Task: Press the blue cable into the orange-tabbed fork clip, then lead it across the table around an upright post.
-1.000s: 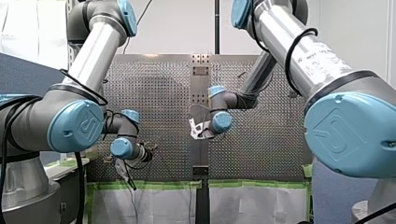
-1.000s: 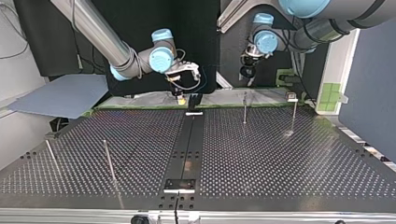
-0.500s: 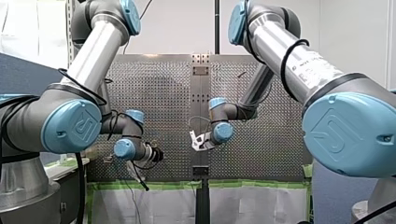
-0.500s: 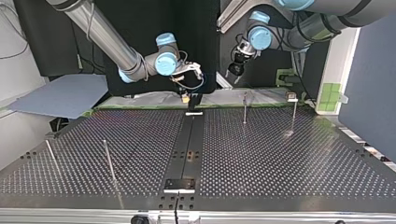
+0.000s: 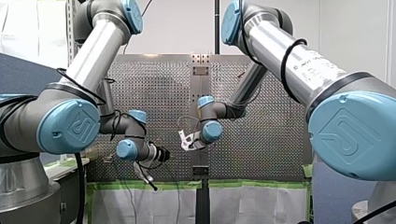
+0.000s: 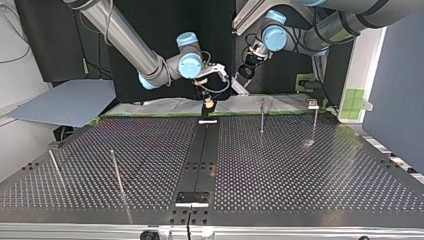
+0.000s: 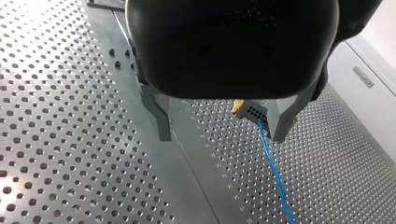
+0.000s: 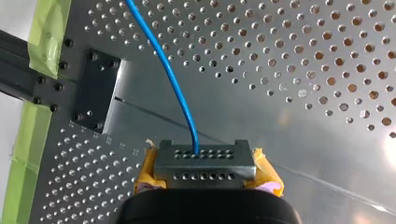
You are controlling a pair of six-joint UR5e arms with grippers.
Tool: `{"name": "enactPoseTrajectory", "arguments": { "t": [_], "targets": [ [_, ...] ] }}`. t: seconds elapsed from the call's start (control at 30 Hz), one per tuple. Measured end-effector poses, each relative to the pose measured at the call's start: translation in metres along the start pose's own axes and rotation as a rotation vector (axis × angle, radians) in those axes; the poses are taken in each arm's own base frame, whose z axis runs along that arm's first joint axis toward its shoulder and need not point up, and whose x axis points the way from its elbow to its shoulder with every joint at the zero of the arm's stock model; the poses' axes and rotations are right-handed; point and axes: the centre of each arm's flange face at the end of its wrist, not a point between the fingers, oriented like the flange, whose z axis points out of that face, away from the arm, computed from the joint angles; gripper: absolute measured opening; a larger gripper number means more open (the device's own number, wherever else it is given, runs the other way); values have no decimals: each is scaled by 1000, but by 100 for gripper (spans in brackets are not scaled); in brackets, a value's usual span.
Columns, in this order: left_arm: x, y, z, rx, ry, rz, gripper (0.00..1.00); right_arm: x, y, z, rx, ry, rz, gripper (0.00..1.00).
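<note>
Blue cable, thin and round, runs out of a grey perforated block held by my right gripper with yellow pads above the perforated metal table. My left gripper spreads two metal fingers. Four slim posts stand, two each side of the top view.

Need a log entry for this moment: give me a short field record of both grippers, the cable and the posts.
left gripper: open, metal fingers apart, holding nothing
right gripper: shut on the grey perforated block that the blue cable runs out of, yellow pads either side
blue cable: leads from the right gripper out across the table
upright posts: four stand on the table
fork clip: not made out in these views
</note>
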Motion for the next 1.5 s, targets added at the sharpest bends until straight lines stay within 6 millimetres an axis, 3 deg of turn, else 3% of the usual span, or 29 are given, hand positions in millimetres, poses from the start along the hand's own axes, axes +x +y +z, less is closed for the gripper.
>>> {"name": "enactPoseTrajectory", "arguments": {
  "t": [0.47, 1.03, 1.5],
  "targets": [
    [-1, 0, 0, -7, -18, 1, 100, 14, 8, 2, 18, 24, 47, 0],
    [-4, -7, 8, 101, 20, -90, 100, 26, -3, -1, 35, 35, 28, 0],
    [-2, 5, 9, 84, 33, -117, 100, 39, -21, -5, 60, 52, 20, 0]
  ]
}}
